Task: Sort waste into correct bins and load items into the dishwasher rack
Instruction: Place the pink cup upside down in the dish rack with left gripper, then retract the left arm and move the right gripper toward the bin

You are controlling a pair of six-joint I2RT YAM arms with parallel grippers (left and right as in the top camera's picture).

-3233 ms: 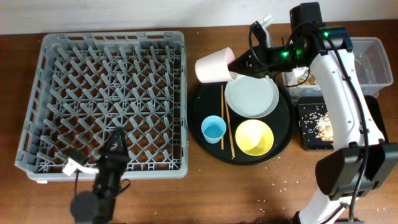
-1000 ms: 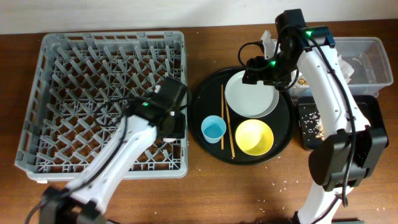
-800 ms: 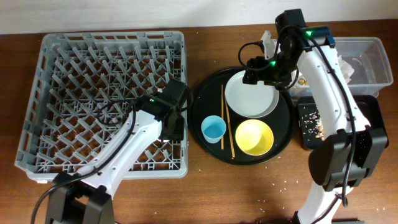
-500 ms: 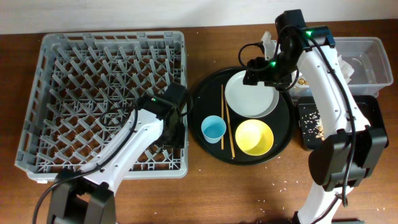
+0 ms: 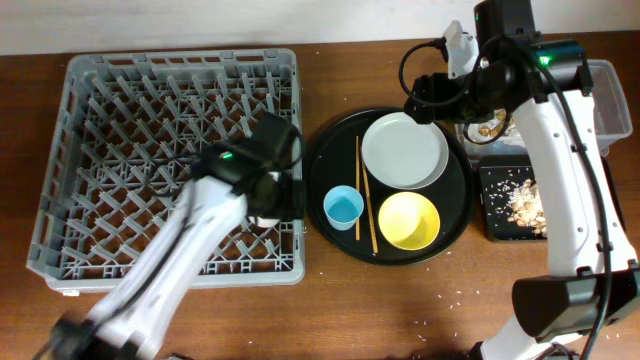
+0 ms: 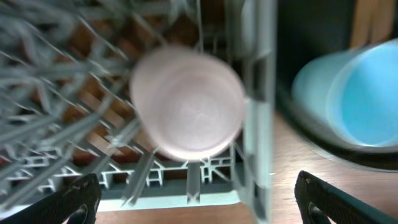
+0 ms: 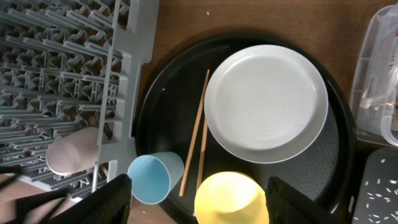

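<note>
The pink cup [image 6: 186, 102] stands upside down among the pegs at the front right corner of the grey dishwasher rack [image 5: 80, 90]. My left gripper [image 6: 199, 204] hangs just above it, open, with both fingers clear of the cup. On the round black tray sit the white plate [image 5: 404, 150], the yellow bowl [image 5: 409, 221], the light-blue cup [image 5: 343, 208] and the chopsticks [image 5: 362, 190]. My right gripper [image 7: 199, 204] is open and holds nothing, high over the tray's far edge. In the right wrist view the pink cup [image 7: 71, 152] shows in the rack.
The round black tray [image 5: 325, 160] lies between the rack and the bins. At the right, the clear tub [image 5: 612, 100] stands behind the shallow black tray [image 5: 492, 215], which holds food scraps [image 5: 522, 200]. Crumbs dot the wooden table in front.
The pink cup has left my right gripper and now rests in the rack. The right arm has moved to the right, away from the plate.
</note>
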